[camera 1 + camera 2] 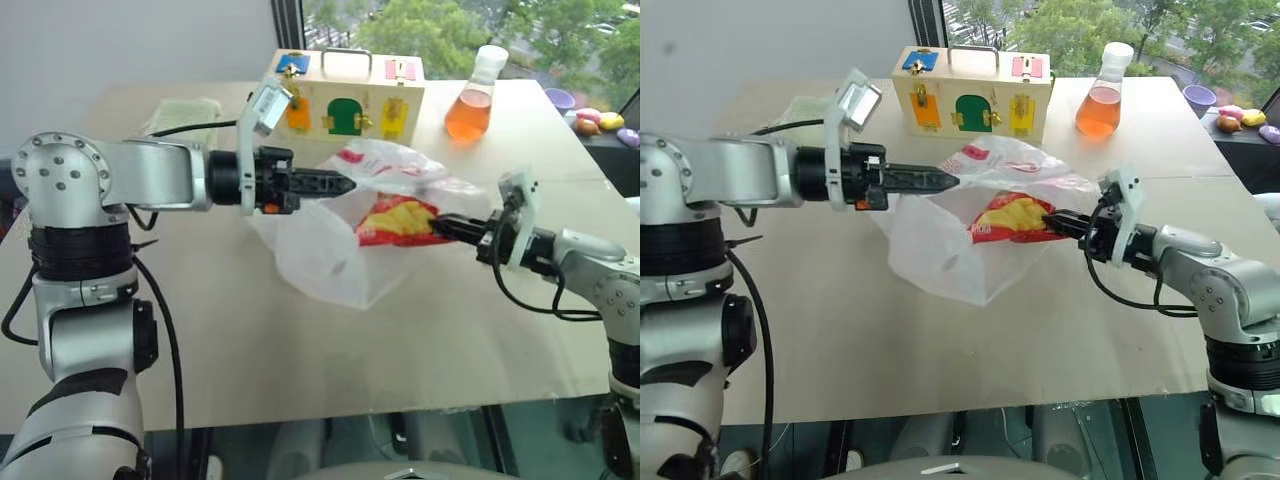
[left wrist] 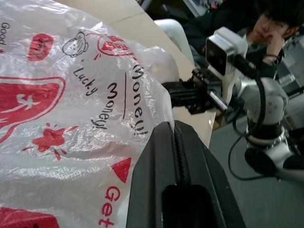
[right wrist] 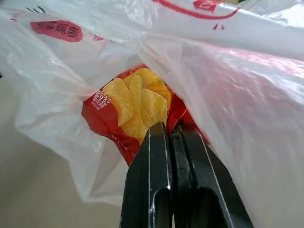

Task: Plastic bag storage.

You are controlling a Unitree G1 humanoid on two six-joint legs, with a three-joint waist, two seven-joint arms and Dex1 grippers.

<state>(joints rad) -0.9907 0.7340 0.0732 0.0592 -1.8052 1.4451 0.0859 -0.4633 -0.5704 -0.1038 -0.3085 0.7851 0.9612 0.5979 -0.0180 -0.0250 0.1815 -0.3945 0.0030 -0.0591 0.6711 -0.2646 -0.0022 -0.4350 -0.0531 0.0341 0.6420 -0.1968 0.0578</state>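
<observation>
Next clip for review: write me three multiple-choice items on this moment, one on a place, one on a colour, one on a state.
1. Where is the chips packet?
A. inside the plastic bag
B. on the wooden box
C. beside the flask

2. What colour is the liquid in the flask?
A. blue
B. orange
C. clear

3. How are the right gripper's fingers?
A. spread wide, clear of the bag
B. shut on the chips packet
C. shut on the flask's neck

Key: 1 A, the red packet shows through the bag's thin film. 2 B, the flask's lower half is orange. 3 B, the right wrist view shows both fingers pressed together at the packet's edge. The left gripper is shut on the bag's rim.
</observation>
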